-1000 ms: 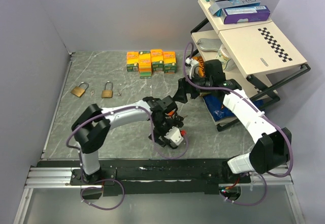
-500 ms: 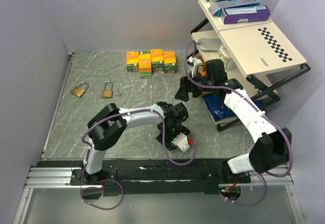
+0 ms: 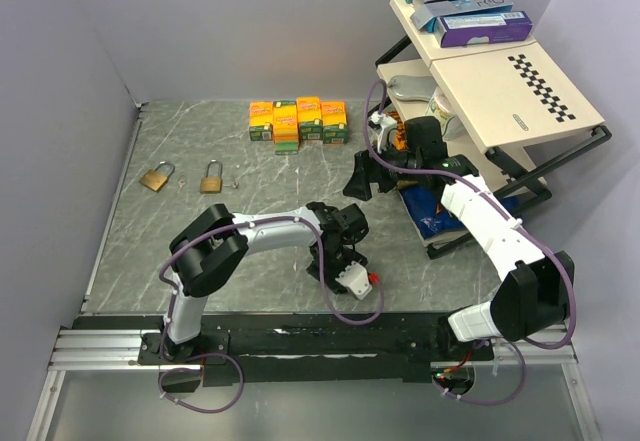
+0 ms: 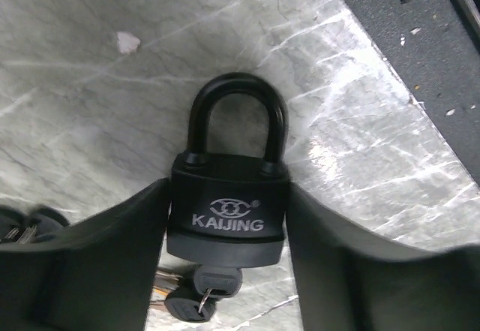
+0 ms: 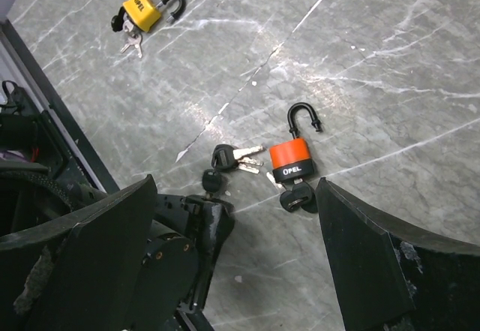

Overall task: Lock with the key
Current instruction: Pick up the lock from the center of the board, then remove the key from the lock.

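Black padlock [image 4: 227, 215]: lies flat on the grey marbled surface [image 4: 90, 121], near the middle and towards its near edge, between the fingers of the left tool.
Look: matte black body with "KAIJING" and a small emblem in pale lettering on the face.
Shackle [image 4: 236, 113]: black and rounded, with both legs seated in the body.
Key [image 4: 214, 282]: sits in the underside of the padlock; its black head carries a ring, and another black-headed key lies beside it.
Left tool [image 4: 226, 188]: closed in on the padlock, with one finger against each side of the body.
Right tool [image 5: 236, 185]: jaws spread wide and holding nothing, hovering over the surface farther back and to the right.
Orange padlock [image 5: 292, 160]: marked "OPEL", shackle swung open, key in its base; it lies below the right tool.
Loose keys [image 5: 229, 158]: black-headed, just left of the orange padlock.
Yellow padlock [image 5: 142, 10]: shackle open, keys attached, well apart from the orange one.
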